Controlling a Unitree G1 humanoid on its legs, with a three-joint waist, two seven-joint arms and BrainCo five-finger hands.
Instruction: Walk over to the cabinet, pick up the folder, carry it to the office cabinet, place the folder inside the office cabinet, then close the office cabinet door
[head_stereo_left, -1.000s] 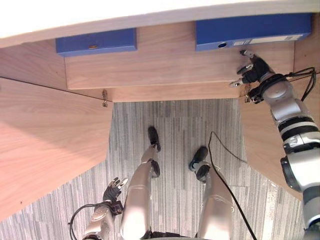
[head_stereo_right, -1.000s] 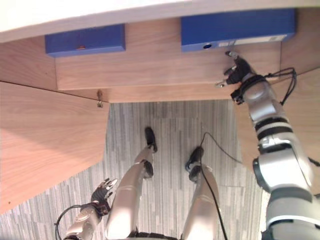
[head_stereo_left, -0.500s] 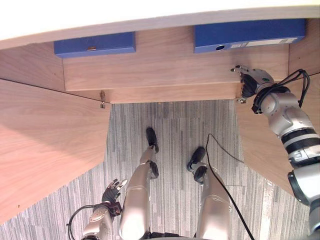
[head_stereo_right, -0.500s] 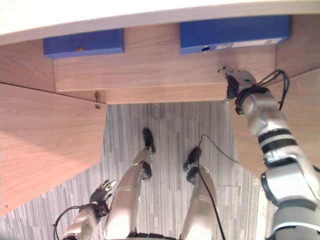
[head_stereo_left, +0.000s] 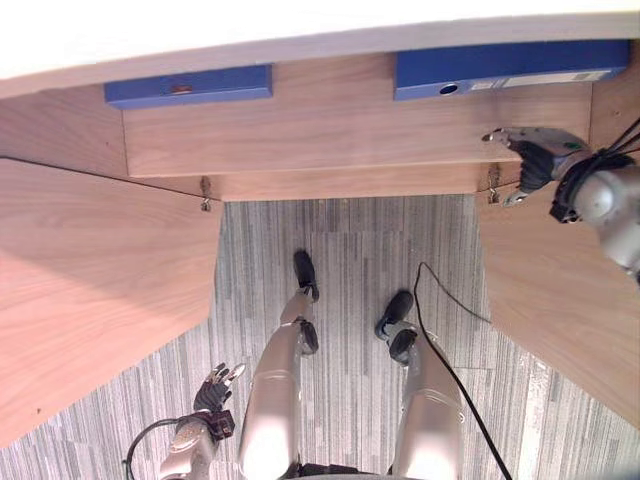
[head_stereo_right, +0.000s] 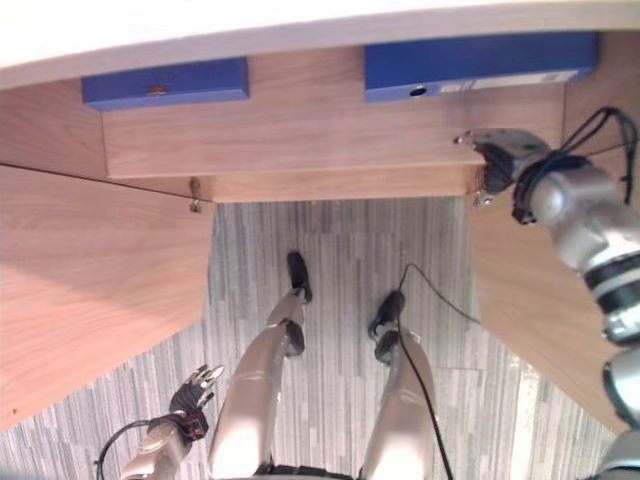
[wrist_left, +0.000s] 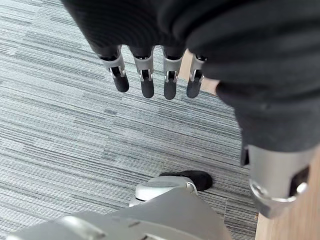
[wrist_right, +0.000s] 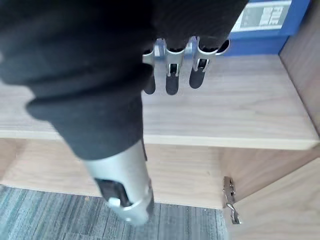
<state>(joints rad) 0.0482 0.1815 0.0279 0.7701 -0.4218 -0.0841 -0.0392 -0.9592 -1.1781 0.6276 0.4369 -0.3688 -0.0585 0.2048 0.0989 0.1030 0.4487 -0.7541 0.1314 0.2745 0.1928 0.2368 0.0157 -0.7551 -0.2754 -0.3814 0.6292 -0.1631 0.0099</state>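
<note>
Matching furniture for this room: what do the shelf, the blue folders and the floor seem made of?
Shelf: matte light-brown board with visible grain, wood or wood-look laminate. Blue folders: smooth, even blue covers, likely plastic-coated card. Floor: grey carpet, judging by its fine streaked texture.

The right hand (head_stereo_left: 533, 150) has drawn back from the blue folder (head_stereo_left: 500, 68) — rightward, toward the open door (head_stereo_left: 560, 290).

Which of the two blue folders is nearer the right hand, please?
The white-labelled folder, right on the shelf; the other folder sits far from the right hand.
</note>
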